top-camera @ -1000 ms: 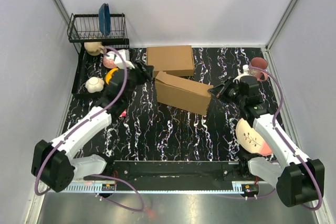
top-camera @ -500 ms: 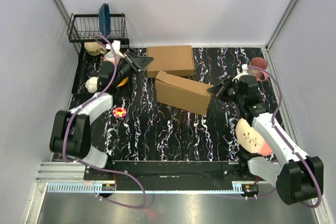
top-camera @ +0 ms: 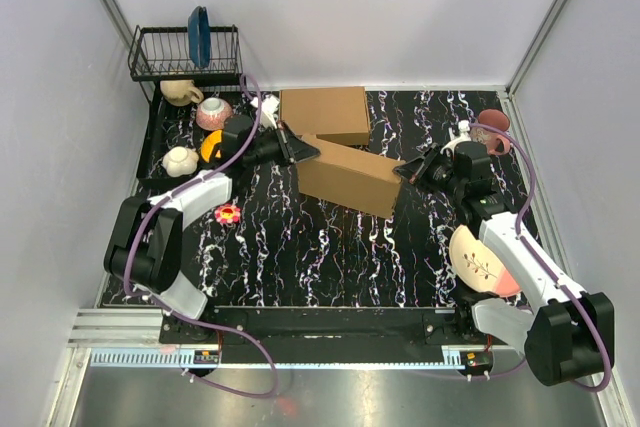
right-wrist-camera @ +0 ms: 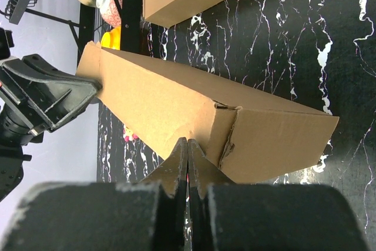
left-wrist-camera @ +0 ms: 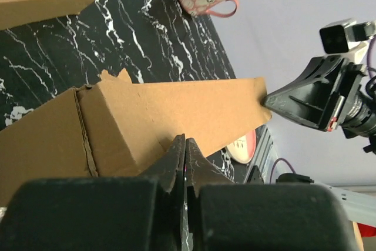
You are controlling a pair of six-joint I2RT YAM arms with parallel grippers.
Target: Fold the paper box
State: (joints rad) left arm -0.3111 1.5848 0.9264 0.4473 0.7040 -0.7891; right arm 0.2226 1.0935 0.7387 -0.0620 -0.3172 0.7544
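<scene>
The paper box (top-camera: 350, 175) is a closed brown cardboard mailer lying slanted across the middle of the black marbled mat. My left gripper (top-camera: 305, 150) is shut, with its tips against the box's left end and nothing between the fingers. In the left wrist view the shut gripper (left-wrist-camera: 185, 140) meets the box's side (left-wrist-camera: 176, 107). My right gripper (top-camera: 405, 169) is also shut and touches the box's right end. In the right wrist view its tips (right-wrist-camera: 188, 142) press on the cardboard face (right-wrist-camera: 170, 95) beside a corner seam.
A second, neatly formed brown box (top-camera: 323, 114) lies just behind. A wire dish rack (top-camera: 185, 52) with a blue plate stands at the back left, with bowls below it. A pink mug (top-camera: 493, 127) and a patterned plate (top-camera: 480, 262) are at the right. A small flower toy (top-camera: 228, 214) lies at the left.
My left arm has swung right from the bowls to the box's left end, and its jaws have closed. The right gripper stays shut at the right end.
</scene>
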